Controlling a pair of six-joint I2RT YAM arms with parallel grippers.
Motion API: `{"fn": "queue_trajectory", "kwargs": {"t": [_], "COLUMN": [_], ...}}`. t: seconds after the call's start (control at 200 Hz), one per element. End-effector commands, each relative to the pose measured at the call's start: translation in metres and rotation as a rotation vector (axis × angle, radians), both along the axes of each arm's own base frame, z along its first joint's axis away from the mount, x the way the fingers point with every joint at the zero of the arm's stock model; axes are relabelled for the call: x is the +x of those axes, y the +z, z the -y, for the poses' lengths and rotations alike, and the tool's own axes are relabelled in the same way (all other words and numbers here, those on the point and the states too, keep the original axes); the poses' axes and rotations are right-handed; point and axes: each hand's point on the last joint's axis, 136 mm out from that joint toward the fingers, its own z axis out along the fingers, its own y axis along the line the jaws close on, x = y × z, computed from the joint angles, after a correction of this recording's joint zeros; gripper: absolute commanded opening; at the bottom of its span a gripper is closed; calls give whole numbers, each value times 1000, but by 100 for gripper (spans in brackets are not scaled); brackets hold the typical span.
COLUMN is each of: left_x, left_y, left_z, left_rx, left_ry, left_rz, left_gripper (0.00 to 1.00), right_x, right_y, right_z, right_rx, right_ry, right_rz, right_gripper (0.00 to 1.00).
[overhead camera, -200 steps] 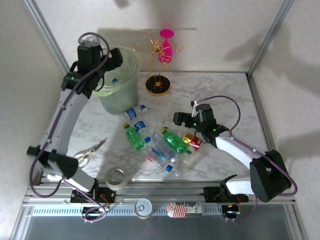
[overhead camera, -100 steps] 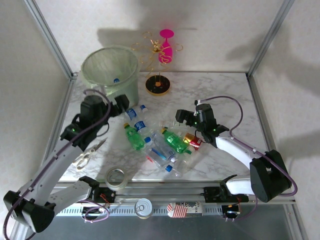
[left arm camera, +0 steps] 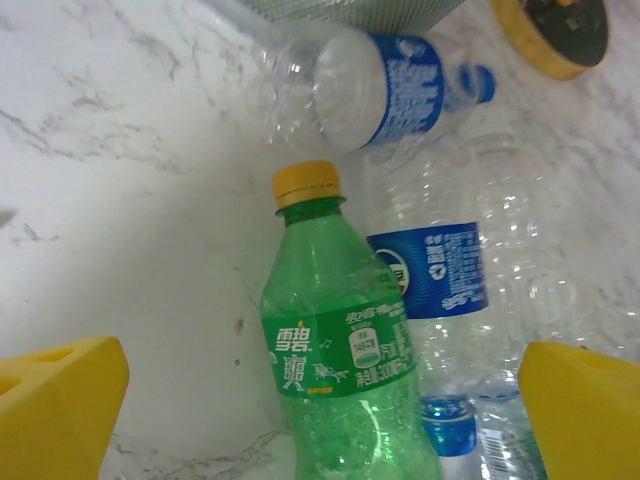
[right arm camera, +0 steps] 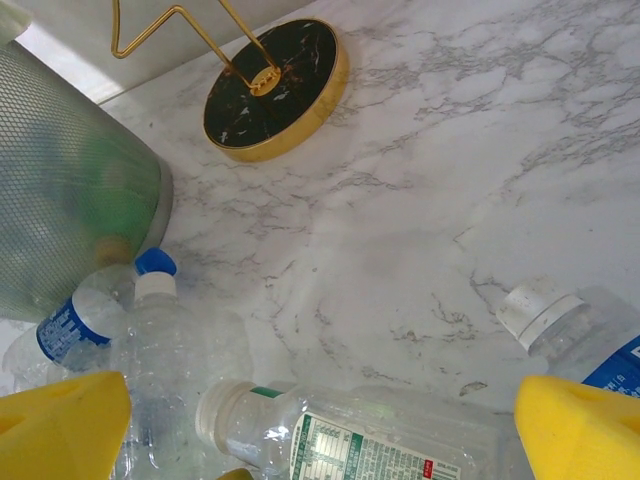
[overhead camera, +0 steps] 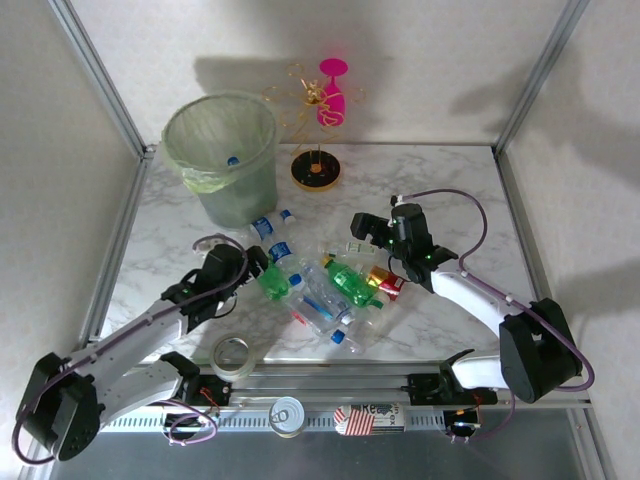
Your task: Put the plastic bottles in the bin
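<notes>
The left gripper [overhead camera: 254, 263], jaws wide apart, hangs over a glossy green bottle [left arm camera: 335, 340] with a yellow cap. The right gripper [overhead camera: 362, 232], equally spread, hovers above the crinkled clear plastic bottles [overhead camera: 322, 302] heaped mid-table. The round, mesh-walled bin [overhead camera: 240, 190] stands far left on the marble table [overhead camera: 450, 190].

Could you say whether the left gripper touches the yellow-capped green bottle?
Apart: the left wrist view shows the green bottle between the open fingers of the left gripper, touching neither.
</notes>
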Motion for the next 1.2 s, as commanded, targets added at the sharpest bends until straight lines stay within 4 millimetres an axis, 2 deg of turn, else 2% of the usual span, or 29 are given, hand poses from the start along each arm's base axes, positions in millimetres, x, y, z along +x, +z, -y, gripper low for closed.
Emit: {"fn": "queue_trajectory", "kwargs": {"t": [0.0, 0.2, 0.376, 0.556, 0.686, 0.831, 1.067, 1.192], "left_x": [8, 10, 6, -3, -7, -7, -2, -3], "left_y": [-4, -24, -45, -64, -69, -73, -78, -81], "left_z": [5, 28, 35, 22, 9, 4, 6, 5], "left_rx": [-25, -16, 50, 152, 217, 233, 259, 278], "left_ry": [51, 8, -12, -7, 8, 22, 11, 6], "left_rz": [27, -17, -79, -138, -148, -146, -155, -167], "left_gripper": [100, 100, 100, 96, 93, 89, 70, 65], "right_x": [3, 1, 0, -2, -3, -2, -4, -5], "right_y": [7, 4, 4, 3, 0, 0, 1, 3], "right_z": [1, 6, 10, 17, 20, 20, 22, 25], "right_rx": [20, 4, -13, -40, -54, -57, -65, -68], "right_ry": [-15, -30, -40, -54, -59, -56, -59, -70], "right_rz": [13, 8, 17, 26, 26, 29, 33, 43], "right_gripper": [99, 99, 99, 99, 99, 99, 99, 99]}}
